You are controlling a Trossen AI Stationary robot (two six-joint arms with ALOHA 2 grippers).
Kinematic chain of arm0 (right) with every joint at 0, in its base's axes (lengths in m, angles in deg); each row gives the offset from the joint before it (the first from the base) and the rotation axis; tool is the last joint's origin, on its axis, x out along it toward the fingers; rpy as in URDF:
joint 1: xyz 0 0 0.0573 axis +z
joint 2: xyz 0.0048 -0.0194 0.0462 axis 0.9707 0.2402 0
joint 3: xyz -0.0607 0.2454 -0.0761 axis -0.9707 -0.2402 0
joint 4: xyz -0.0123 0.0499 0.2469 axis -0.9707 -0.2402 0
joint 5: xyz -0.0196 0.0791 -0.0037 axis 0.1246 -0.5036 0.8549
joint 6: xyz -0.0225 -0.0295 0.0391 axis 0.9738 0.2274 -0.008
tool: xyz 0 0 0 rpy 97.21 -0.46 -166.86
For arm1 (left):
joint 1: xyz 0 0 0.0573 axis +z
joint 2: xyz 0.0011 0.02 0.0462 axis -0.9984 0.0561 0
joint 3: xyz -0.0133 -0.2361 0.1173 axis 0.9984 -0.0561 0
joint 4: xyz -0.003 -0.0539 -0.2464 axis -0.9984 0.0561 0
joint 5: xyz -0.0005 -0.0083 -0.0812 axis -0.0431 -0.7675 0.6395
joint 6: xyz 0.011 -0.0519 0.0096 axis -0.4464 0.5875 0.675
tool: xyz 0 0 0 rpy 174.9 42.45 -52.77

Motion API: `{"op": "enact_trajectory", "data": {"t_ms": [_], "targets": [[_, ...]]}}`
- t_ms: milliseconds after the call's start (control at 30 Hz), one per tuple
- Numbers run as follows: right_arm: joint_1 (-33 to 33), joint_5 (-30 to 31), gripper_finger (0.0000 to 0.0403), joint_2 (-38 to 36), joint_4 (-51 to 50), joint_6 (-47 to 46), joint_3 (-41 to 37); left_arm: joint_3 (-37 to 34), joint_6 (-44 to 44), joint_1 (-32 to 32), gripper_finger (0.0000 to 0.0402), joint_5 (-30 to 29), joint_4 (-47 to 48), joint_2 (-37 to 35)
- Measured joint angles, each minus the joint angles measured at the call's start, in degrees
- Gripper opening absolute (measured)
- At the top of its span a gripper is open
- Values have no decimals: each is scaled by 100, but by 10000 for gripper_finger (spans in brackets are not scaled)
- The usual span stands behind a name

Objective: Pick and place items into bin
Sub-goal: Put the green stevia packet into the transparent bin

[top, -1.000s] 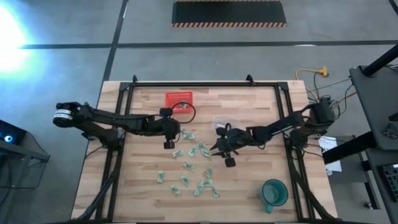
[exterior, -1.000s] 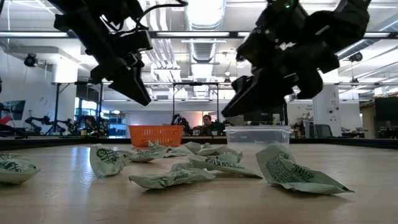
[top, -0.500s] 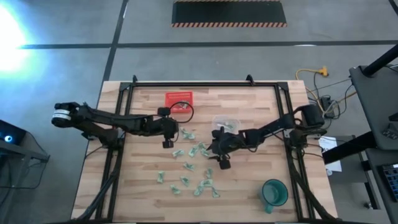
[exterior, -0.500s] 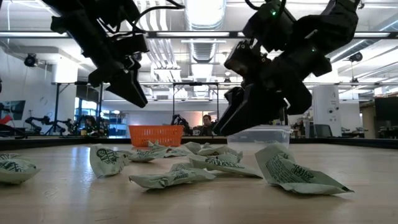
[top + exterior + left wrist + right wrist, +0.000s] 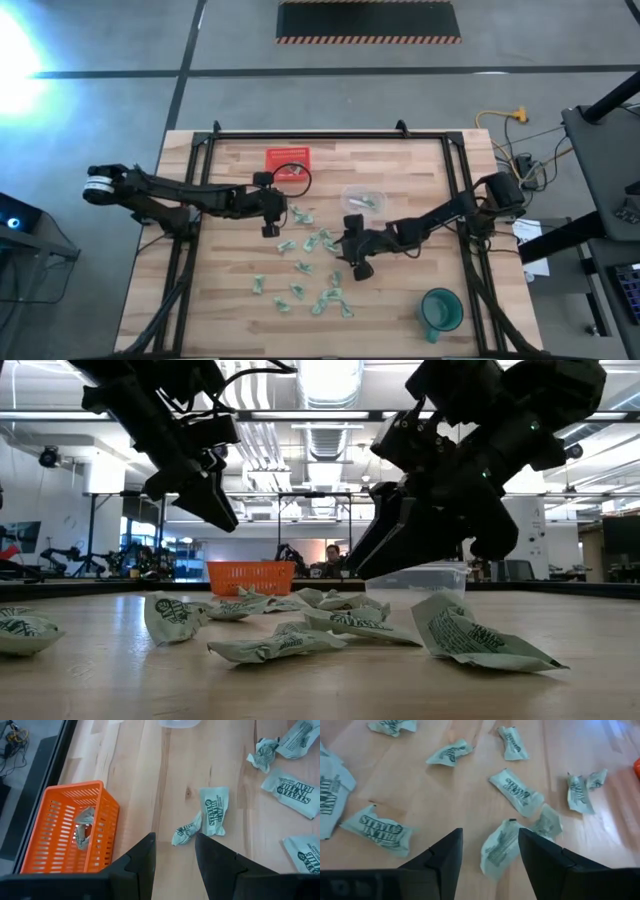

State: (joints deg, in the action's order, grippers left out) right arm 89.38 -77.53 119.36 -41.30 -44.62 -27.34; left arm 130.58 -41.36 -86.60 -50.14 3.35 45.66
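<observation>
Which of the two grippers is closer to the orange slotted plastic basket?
Left. The left gripper hovers just beside the orange slotted plastic basket; the right gripper sits farther off, over the scattered packets.

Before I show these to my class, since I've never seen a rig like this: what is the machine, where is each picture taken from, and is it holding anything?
It is a robot with two dark arms at a wooden table. One picture looks straight down, one looks level across the tabletop, and two come from cameras on the wrists. Small pale green wrapped pieces lie scattered mid-table. The orange basket already holds one, and a clear tub and a green cup stand nearby. The left end effector hovers open by the basket, holding nothing. The right end effector is open above the pieces, one wrapper lying between its fingers, not gripped.
</observation>
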Motion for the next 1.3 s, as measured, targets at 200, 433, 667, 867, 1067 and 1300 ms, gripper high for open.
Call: {"op": "enact_trajectory", "data": {"t_ms": [200, 433, 667, 867, 1067, 1300], "targets": [[1, 10, 170, 226, 92, 7, -6, 0, 4, 0, 121, 0, -7, 0], [6, 66, 159, 529, 198, 61, 101, 0, 4, 0, 121, 0, -9, 0], [-4, 344, 127, 540, 163, 61, 98, 0, 4, 0, 121, 0, -2, 0], [-4, 344, 77, 540, 39, 61, 94, 0, 2, 0, 121, 1, -4, 0], [-4, 344, 23, 540, 4, 75, 94, 0, 4, 0, 121, 0, -4, 0], [-4, 359, 9, 410, 2, 171, 140, 0, 4, 0, 121, 0, -4, 0]]}}
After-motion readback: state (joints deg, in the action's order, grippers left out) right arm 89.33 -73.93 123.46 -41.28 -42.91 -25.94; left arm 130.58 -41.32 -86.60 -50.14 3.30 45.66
